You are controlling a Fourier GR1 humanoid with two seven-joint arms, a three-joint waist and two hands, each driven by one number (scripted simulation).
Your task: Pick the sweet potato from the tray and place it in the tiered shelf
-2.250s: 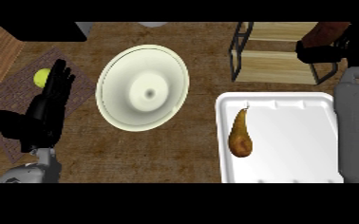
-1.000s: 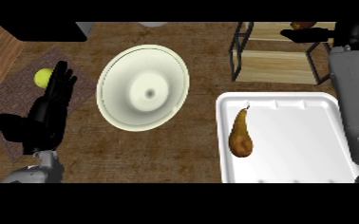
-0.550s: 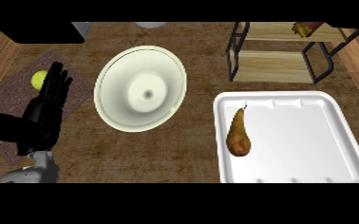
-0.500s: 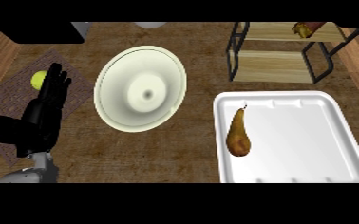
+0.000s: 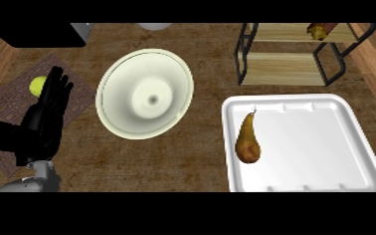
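A brown sweet potato (image 5: 319, 30) lies on the upper level of the tiered shelf (image 5: 290, 55) at the top right. The white tray (image 5: 316, 149) at the lower right holds a brown pear-shaped fruit (image 5: 248, 140) near its left side. My left hand (image 5: 46, 114) rests open at the left edge with its fingers pointing up. My right hand is not visible.
A large cream plate (image 5: 145, 93) stands in the middle of the wooden counter. A yellow-green ball (image 5: 38, 85) lies on a mat behind my left hand. A dark box (image 5: 37, 34) sits at the top left and a pale round object (image 5: 155, 26) at the top edge.
My right arm, which was over the shelf at the top right, has withdrawn out of view, and the sweet potato now lies on the shelf. The left hand has stayed put.
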